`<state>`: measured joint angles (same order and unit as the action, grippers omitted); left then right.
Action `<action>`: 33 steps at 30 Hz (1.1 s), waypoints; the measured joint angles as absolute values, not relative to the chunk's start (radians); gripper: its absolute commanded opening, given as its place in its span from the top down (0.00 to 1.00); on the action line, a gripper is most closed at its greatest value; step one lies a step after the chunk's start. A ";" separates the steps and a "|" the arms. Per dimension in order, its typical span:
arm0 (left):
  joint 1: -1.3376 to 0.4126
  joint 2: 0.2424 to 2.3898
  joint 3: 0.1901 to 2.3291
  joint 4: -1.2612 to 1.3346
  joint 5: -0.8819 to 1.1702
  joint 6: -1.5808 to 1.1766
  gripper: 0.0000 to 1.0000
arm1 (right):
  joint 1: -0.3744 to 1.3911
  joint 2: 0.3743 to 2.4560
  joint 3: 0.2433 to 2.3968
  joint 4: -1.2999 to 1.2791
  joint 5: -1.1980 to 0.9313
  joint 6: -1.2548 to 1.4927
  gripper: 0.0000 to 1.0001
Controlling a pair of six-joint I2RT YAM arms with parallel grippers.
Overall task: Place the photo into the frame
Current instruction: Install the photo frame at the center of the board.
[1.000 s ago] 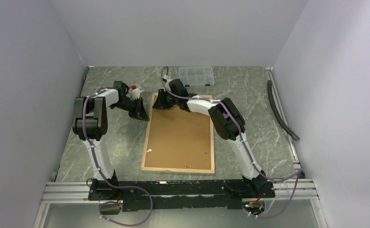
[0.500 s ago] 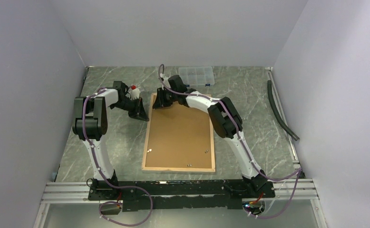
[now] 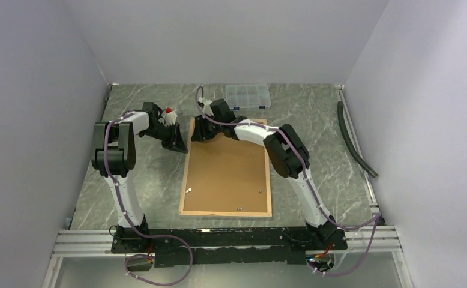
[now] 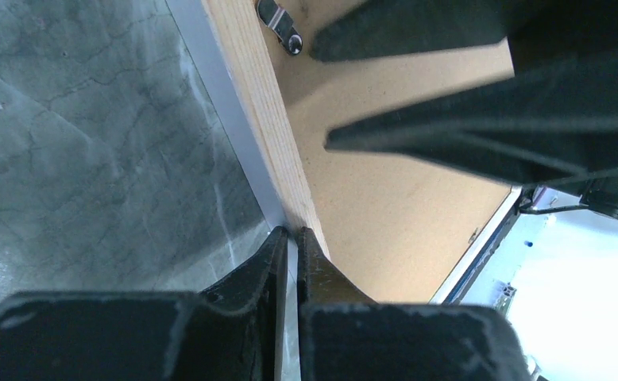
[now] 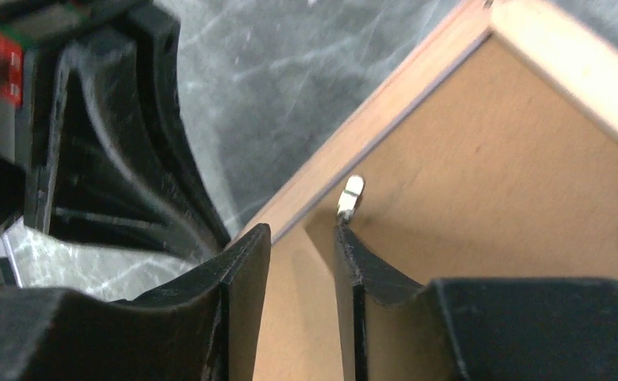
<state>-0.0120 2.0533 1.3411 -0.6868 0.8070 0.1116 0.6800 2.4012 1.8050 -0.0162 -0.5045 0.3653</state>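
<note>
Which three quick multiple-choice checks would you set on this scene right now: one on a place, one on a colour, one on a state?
1. Where does the clear compartment box sit?
A. Beside the left arm's base.
B. At the far edge of the table, beyond the frame.
C. On top of the frame.

2. What colour is the backing board lying in the frame?
A. Brown.
B. White.
C. Blue.

3. How is the left gripper?
A. Wide open.
B. Gripping the box.
C. Shut.

Answers:
1. B, as the top view shows the box past the frame's far end.
2. A, as the top view and both wrist views show brown board inside the wooden border.
3. C, as in the left wrist view its fingers nearly meet with nothing between them.
</note>
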 measured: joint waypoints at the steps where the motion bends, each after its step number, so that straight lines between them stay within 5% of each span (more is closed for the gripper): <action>1: -0.012 2.054 1.342 -0.689 0.807 0.112 0.94 | 0.689 2.378 1.768 -0.003 -0.487 0.364 0.58; 14: -0.011 2.054 1.345 -0.693 0.811 0.115 0.94 | 0.818 2.037 1.243 0.100 -0.415 0.350 0.75; 33: -0.011 2.054 1.343 -0.691 0.815 0.115 0.92 | 0.907 2.088 1.276 0.159 -0.386 0.323 0.93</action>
<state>-0.0109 2.0541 1.3426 -0.6914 0.8146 0.1154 0.9066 2.0884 1.2762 0.1585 -0.3862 0.3229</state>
